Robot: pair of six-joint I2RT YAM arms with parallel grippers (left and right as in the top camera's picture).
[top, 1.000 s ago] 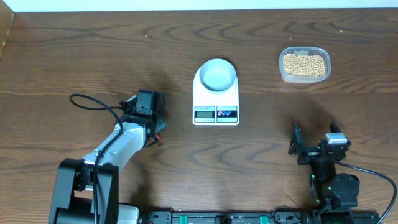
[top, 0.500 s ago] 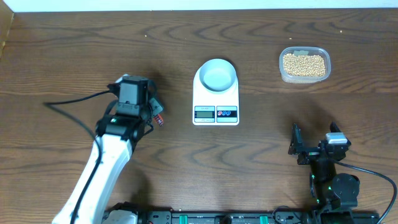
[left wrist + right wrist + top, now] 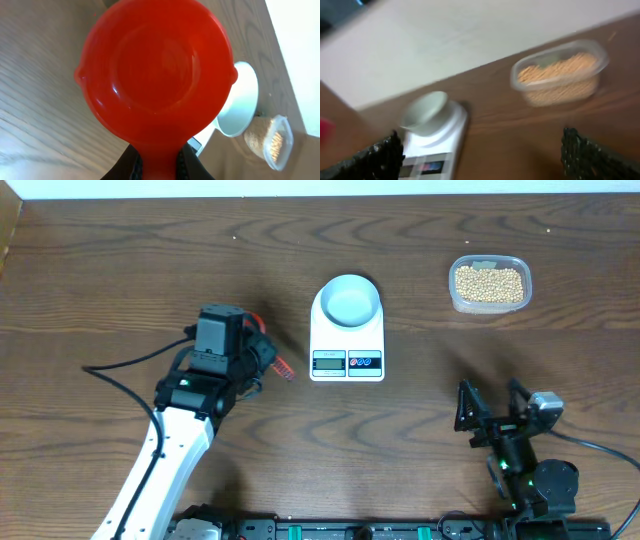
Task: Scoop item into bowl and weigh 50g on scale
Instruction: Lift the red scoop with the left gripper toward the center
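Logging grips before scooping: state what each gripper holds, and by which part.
Left gripper clamps the red scoop by its handle; the cup is empty. Right gripper is open, holding nothing.

A dark brown bench (image 3: 120,260) with strong, wavy wood grain fills nearly the whole overhead view, evenly lit, with only soft, faint shadows lying on it. Along its far edge runs a plain white strip (image 3: 300,188); whether it is wall or floor cannot be told. In the blurred right wrist view a pale off-white surface (image 3: 445,35) lies beyond the bench's edge.
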